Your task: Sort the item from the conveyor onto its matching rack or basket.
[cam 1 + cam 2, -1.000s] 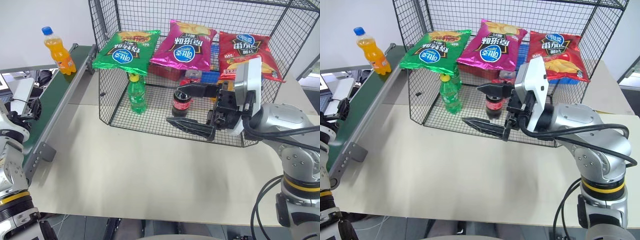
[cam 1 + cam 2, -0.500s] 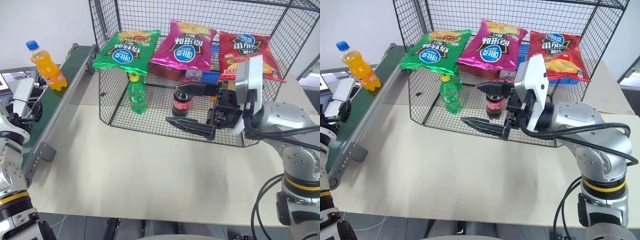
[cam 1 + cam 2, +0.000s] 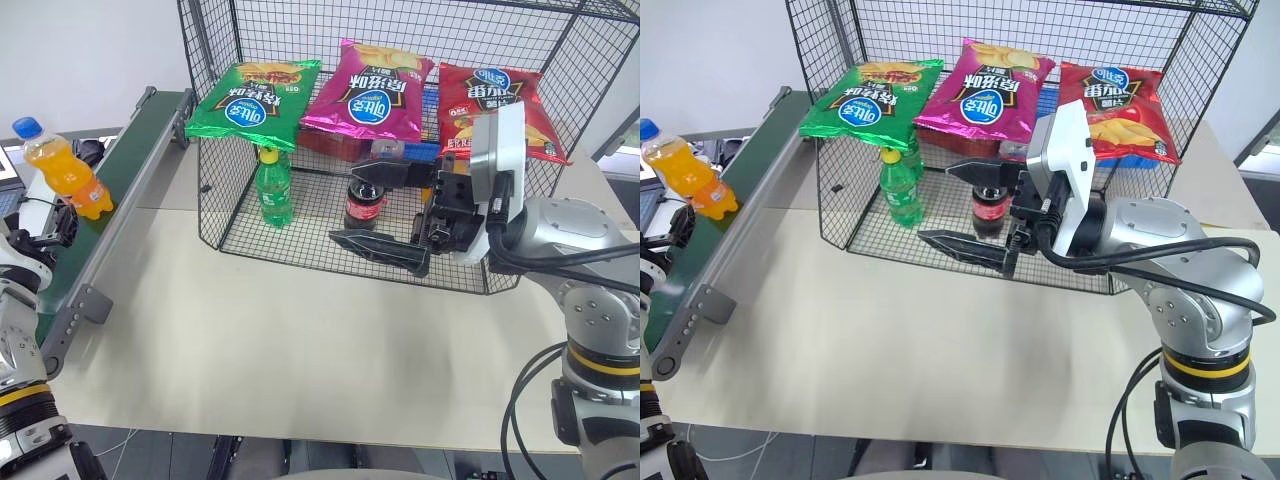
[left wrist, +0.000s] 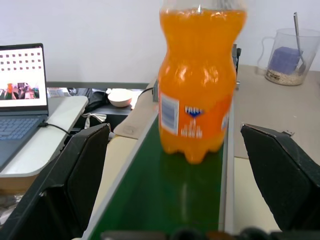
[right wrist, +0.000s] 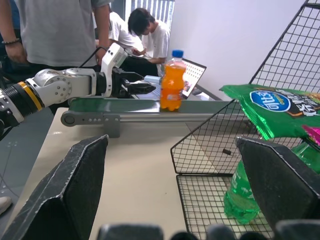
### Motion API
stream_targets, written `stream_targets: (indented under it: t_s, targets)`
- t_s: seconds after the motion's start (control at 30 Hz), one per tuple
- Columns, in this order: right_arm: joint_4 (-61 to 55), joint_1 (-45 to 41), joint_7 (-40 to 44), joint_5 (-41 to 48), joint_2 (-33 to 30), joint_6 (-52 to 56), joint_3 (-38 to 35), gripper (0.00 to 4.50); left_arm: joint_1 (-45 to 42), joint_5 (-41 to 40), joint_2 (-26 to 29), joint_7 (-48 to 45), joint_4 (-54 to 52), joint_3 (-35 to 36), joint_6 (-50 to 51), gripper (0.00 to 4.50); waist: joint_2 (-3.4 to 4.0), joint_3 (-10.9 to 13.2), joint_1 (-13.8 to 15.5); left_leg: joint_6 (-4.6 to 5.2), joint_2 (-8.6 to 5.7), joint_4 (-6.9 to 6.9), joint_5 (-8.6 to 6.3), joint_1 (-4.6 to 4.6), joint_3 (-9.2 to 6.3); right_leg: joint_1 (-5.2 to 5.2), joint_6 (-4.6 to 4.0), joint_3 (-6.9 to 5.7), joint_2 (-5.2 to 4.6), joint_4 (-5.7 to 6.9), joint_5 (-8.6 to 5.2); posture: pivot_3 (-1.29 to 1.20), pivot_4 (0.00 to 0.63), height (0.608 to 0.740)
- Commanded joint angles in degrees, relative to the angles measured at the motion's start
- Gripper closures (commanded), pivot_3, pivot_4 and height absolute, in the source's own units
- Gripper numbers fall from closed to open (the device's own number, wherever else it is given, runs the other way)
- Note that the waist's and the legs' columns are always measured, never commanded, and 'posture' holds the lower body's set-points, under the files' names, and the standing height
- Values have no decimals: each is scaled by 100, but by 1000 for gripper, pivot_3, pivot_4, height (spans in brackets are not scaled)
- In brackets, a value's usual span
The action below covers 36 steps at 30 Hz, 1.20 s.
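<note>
The item, an orange soda bottle (image 3: 62,172) with a blue cap, stands upright on the conveyor (image 3: 132,150), a dark green belt along the table's left side. My left gripper (image 5: 142,88) is level and open, pointing at the bottle from the belt's near end. In the left wrist view the bottle (image 4: 199,85) stands just beyond the spread fingers (image 4: 85,170), untouched. My right gripper (image 3: 345,208) hangs open and empty in front of the black wire mesh rack (image 3: 215,200), pointing left.
The rack holds a green soda bottle (image 3: 273,188) and a cola bottle (image 3: 362,205). Green (image 3: 255,100), pink (image 3: 370,90) and red (image 3: 495,100) chip bags hang at its top. A laptop (image 4: 20,100) and people (image 5: 60,30) are beyond the conveyor. Bare beige table (image 3: 280,340) lies in front.
The bottle has ridden down the belt toward its near end, closing on my left gripper. Both arms have stayed where they were, jaws open.
</note>
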Motion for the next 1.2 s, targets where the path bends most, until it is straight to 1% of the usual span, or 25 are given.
stream_targets:
  t_s: [0.03, 0.2, 0.3, 0.43, 0.47, 0.5, 0.57, 0.6, 0.8, 0.93, 1.03, 1.1, 1.2]
  targets:
    - [-102, -137, 12, 105, 27, -125, -93, 0, -118, -20, 189, -46, -5, 108, -196, 53, 0, 0, 1, 0, 0, 0, 0, 0, 0, 0, 0, 0, 0, 0, 0, 0, 150, 740]
    - [-101, -136, -4, 134, 35, -102, -97, 0, -259, -31, 318, -216, 170, 80, -240, 53, -1, 0, -3, 0, 0, -1, 0, 0, 0, -1, 0, -2, -1, 0, 0, 0, 150, 740]
    - [-81, -142, -15, 147, 48, -94, -95, 0, -461, -173, 389, -265, 270, 167, -183, 53, -1, 1, 2, 0, 0, -1, 0, 0, 0, -1, 0, -3, -1, 0, 0, 0, 150, 740]
    - [-61, -154, -18, 141, 69, -96, -80, 0, -427, -118, 472, -420, 284, 103, -244, 53, -1, 1, -5, 0, 0, -3, 0, 0, 3, -3, 0, -4, -2, 0, 0, 0, 150, 740]
    - [-60, -156, -20, 145, 72, -95, -82, 0, -395, -130, 461, -425, 279, 136, -249, 565, -1, 1, -1, 0, 0, -4, 0, 0, 3, -3, 0, -4, -3, 0, 0, 0, 150, 740]
    - [-59, -157, -22, 148, 73, -93, -84, 0, -373, -141, 454, -427, 278, 159, -257, 881, -1, 1, 2, 0, 0, -4, 0, 0, 2, -3, 0, -5, -4, 0, 0, 0, 150, 740]
    - [-50, -163, -26, 140, 80, -95, -79, 0, -313, -179, 434, -425, 271, 223, -269, 1770, -1, 1, 3, 0, 0, -4, 0, 0, 1, -3, 0, -4, -9, 0, 0, 0, 150, 740]
    - [-46, -165, -27, 135, 82, -97, -76, 0, -289, -189, 428, -427, 262, 242, -275, 1949, -1, 1, 3, 0, 0, -4, 0, 1, 1, -3, 0, -3, -10, 0, 0, 0, 150, 740]
    - [-29, -74, -25, 77, 60, -114, -86, 0, -255, -345, 448, -430, 7, 267, -126, 1954, -1, 1, -1, 0, 3, -5, 0, 3, 0, -3, -1, -3, -13, 1, 0, 0, 150, 740]
    - [-70, 609, 111, -127, -178, -221, -205, 0, -428, -986, 765, -1140, -762, -104, 756, 1954, -20, 5, 55, 0, 3, -5, 0, -4, -6, 2, -1, -13, -15, -2, 0, 0, 150, 740]
    - [-276, 1063, 88, -146, -245, -270, -275, 0, -245, -1382, 984, -1800, -1211, -311, 1272, 1954, -22, 7, 82, -1, 2, -3, 0, -25, -1, -11, -1, -22, -24, -7, 1, 0, 150, 740]
    - [-405, 1256, 4, -91, -230, -252, -312, 0, -165, -1558, 1071, -2052, -1445, -405, 1542, 1954, -21, 8, 77, -1, 3, -5, 0, -27, 0, -13, -1, -23, -21, -9, 1, 0, 150, 740]
    - [-620, 1588, -107, -115, -205, -283, -315, 0, -94, -1921, 1153, -2481, -2122, -812, 1983, 1954, -11, 14, 33, 0, 4, -10, 1, -19, 4, -14, -1, -22, -15, -6, 0, 0, 150, 740]
